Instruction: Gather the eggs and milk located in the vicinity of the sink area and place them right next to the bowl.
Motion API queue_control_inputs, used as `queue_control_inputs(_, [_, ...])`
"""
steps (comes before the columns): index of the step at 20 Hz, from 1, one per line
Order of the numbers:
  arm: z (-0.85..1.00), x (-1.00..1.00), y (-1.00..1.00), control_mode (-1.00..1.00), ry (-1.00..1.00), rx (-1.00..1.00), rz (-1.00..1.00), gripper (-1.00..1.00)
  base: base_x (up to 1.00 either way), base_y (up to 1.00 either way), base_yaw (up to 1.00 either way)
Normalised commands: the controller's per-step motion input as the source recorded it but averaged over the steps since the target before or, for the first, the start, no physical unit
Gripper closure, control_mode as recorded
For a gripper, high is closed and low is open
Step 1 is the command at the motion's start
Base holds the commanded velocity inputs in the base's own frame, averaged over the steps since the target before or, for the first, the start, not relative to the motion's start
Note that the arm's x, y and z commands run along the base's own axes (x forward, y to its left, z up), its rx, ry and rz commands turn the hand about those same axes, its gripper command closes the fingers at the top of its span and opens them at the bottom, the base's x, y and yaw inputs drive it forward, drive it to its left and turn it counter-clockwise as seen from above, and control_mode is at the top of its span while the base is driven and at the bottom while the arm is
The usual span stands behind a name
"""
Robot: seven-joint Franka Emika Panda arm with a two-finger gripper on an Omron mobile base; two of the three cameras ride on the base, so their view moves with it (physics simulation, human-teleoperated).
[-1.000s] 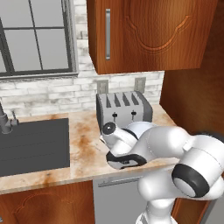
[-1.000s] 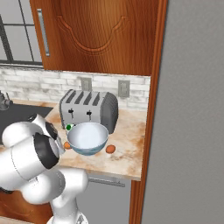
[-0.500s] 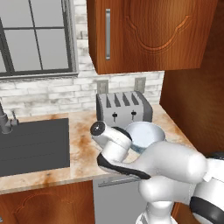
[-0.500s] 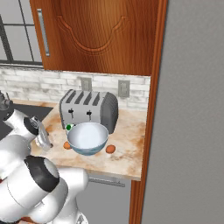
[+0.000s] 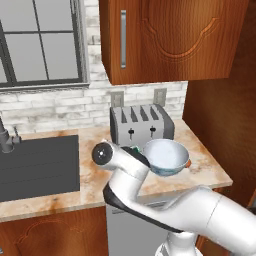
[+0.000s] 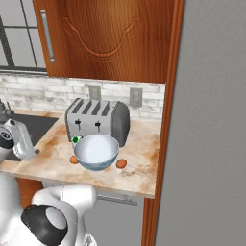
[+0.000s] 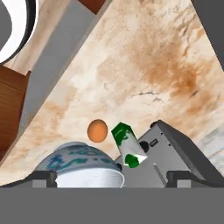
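Observation:
The pale blue-white bowl (image 6: 96, 151) stands on the counter in front of the toaster. One orange-brown egg (image 6: 73, 159) lies at its left and another egg (image 6: 121, 164) at its right. The milk carton, white and green (image 7: 127, 144), stands between the bowl (image 7: 83, 164) and the toaster, next to an egg (image 7: 97, 130); its green cap (image 6: 76, 140) peeks out behind the bowl's rim. My gripper (image 7: 111, 177) is open with nothing between its fingers and looks at this group from a short distance. The dark sink (image 5: 35, 160) lies at the left.
A silver four-slot toaster (image 5: 141, 122) stands against the brick wall behind the bowl (image 5: 166, 156). The grey faucet (image 5: 6, 140) rises at the sink's far left. My white arm crosses the counter front between sink and bowl. A tall wooden panel bounds the counter on the right.
My arm has swung left and back from the bowl, which now shows uncovered in the left base view. The gripper stayed open. Bowl, eggs and milk have not moved.

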Motion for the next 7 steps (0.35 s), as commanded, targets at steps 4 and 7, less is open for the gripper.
queue_control_inputs(4, [0.69,-0.51,0.34,-1.00,-0.20,-0.03,0.00,-1.00,0.00,0.00,0.00])
queue_control_inputs(7, [0.62,-0.49,0.30,-1.00,-0.17,-0.02,0.00,-1.00,0.00,0.00,0.00])
